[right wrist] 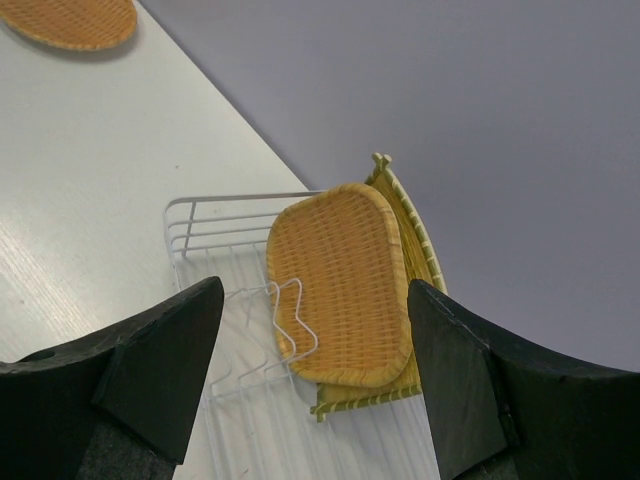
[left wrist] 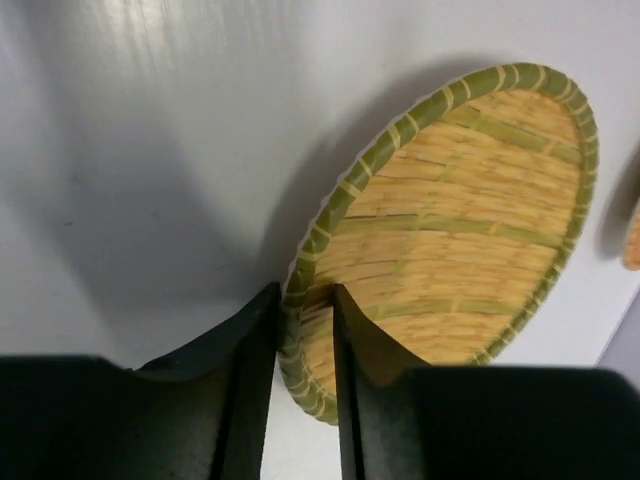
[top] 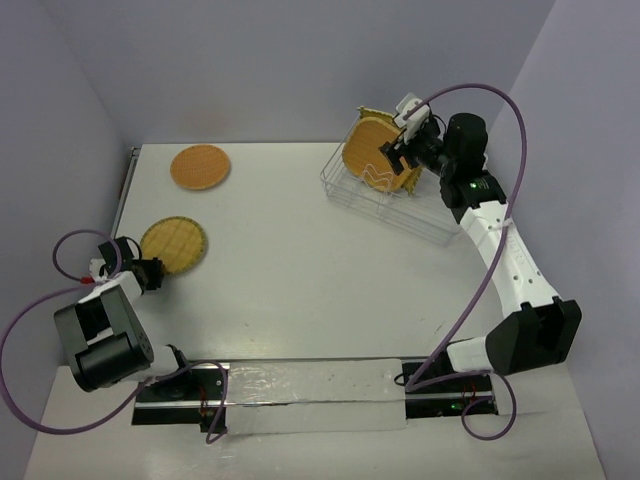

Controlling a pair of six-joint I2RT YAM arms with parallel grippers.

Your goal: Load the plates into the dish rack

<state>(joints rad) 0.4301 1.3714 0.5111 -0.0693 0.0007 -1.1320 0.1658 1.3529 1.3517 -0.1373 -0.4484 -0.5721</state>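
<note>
Right gripper (right wrist: 315, 300): ahead, blocked by orange rounded square plate (right wrist: 345, 280) standing in dish rack (right wrist: 192, 228) (yellow square plate (right wrist: 365, 397) behind it); bare table (right wrist: 100, 150) to its left.
Left gripper (left wrist: 305, 295): yellow round plate (left wrist: 450, 230) rim fills the gap between fingers (left wrist: 245, 370).

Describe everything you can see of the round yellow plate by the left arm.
The yellow round plate is a flat disc with a woven look: straw-coloured centre crossed by greenish strips, green braided rim. It sits on the left side of the white table, apart from the other plates. The left gripper pinches its near rim, one finger on each side.
</note>
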